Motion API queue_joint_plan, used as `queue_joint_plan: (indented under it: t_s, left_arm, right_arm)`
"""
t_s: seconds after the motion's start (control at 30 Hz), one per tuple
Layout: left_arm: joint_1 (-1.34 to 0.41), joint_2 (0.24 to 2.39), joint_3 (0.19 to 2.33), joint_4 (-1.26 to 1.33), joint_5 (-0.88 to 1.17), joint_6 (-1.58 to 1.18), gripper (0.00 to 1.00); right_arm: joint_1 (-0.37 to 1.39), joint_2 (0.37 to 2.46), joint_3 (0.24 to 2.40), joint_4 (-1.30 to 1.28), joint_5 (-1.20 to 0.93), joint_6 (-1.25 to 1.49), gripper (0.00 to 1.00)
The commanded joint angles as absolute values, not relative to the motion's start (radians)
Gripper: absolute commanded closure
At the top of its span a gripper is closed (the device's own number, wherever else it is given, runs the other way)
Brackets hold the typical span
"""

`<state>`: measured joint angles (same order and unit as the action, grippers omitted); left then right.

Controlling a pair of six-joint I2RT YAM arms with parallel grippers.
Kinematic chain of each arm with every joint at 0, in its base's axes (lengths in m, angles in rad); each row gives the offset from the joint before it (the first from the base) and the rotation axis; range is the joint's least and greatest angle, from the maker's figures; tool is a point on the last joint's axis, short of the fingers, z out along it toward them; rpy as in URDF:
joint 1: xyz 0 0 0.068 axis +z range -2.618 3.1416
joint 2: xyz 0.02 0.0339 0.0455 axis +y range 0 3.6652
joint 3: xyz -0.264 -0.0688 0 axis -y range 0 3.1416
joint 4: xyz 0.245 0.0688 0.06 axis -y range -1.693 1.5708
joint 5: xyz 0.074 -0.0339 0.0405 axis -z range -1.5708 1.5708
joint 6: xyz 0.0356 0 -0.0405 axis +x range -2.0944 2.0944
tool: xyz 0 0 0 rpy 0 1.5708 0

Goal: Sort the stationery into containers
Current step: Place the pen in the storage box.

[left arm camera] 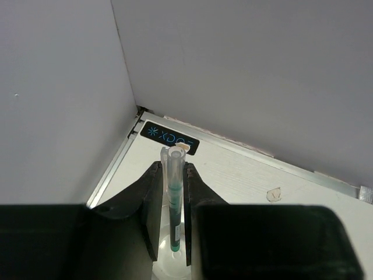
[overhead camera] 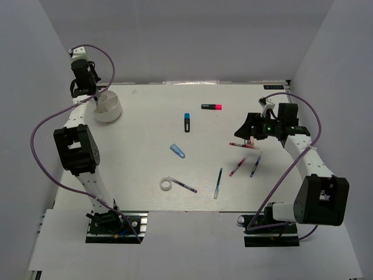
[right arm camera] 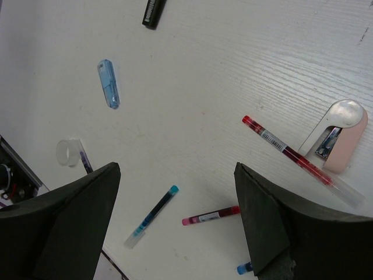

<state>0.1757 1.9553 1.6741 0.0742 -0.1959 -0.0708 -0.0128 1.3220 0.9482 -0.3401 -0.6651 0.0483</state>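
Left wrist view, entry one: left gripper (left arm camera: 172,175), fingers clamped on a teal pen (left arm camera: 174,204) that runs lengthwise between them, tip down. Just below that tip is the white tub (overhead camera: 108,114); I judge a plain release will do.

Entry two: right gripper (right arm camera: 176,169), fingers spread wide, empty. A red pen (right arm camera: 285,153) lies slantwise beside the finger at that view's right.

black marker (right arm camera: 154,13) cropped at edge, tub (left arm camera: 165,269) mostly hidden
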Motion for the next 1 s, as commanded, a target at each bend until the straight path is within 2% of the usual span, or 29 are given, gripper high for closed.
queue_joint_plan:
  t_s: [0.0,0.1,0.17,0.37,0.4,0.5,0.63,0.77,0.8,0.83,0.87,0.9,0.97]
  left_arm:
    - [0.183,1.902,1.649,0.071,-0.204,-0.058,1.0]
    - [0.183,1.894,1.621,0.074,-0.178,-0.058,0.99]
    - [0.183,1.887,1.591,0.086,-0.175,-0.063,0.87]
    - [0.192,1.861,1.528,0.117,-0.14,-0.11,0.7]
    - [0.192,1.846,1.52,0.117,-0.127,-0.123,0.59]
    - [0.192,1.807,1.488,0.121,-0.058,-0.127,0.45]
    - [0.192,1.717,1.473,0.092,0.069,-0.112,0.39]
    - [0.166,1.686,1.552,-0.137,0.373,-0.003,0.41]
    - [0.157,1.686,1.612,-0.208,0.567,0.129,0.41]
    - [0.138,1.692,1.644,-0.353,0.663,0.187,0.21]
    - [0.117,1.698,1.667,-0.415,0.731,0.224,0.17]
    - [0.057,1.701,1.698,-0.486,0.795,0.309,0.17]
    - [-0.076,1.684,1.674,-0.674,0.801,0.494,0.19]
  right_arm:
    - [-0.015,1.308,0.986,-0.327,-0.673,0.035,0.15]
    - [-0.017,1.312,0.986,-0.325,-0.676,0.035,0.15]
    - [-0.017,1.307,0.985,-0.324,-0.675,0.037,0.15]
    - [-0.015,1.299,0.98,-0.328,-0.67,0.031,0.14]
    - [-0.015,1.298,0.979,-0.327,-0.666,0.029,0.15]
    - [-0.017,1.295,0.974,-0.327,-0.664,0.029,0.14]
    - [-0.017,1.286,0.976,-0.327,-0.669,0.034,0.14]
    - [-0.015,1.266,0.973,-0.336,-0.667,0.032,0.14]
    - [-0.017,1.258,0.97,-0.34,-0.663,0.035,0.14]
    - [-0.018,1.253,0.966,-0.342,-0.658,0.035,0.14]
    - [-0.018,1.25,0.959,-0.344,-0.652,0.041,0.13]
    - [-0.02,1.241,0.956,-0.344,-0.635,0.046,0.12]
    - [-0.029,1.239,0.942,-0.353,-0.609,0.064,0.12]
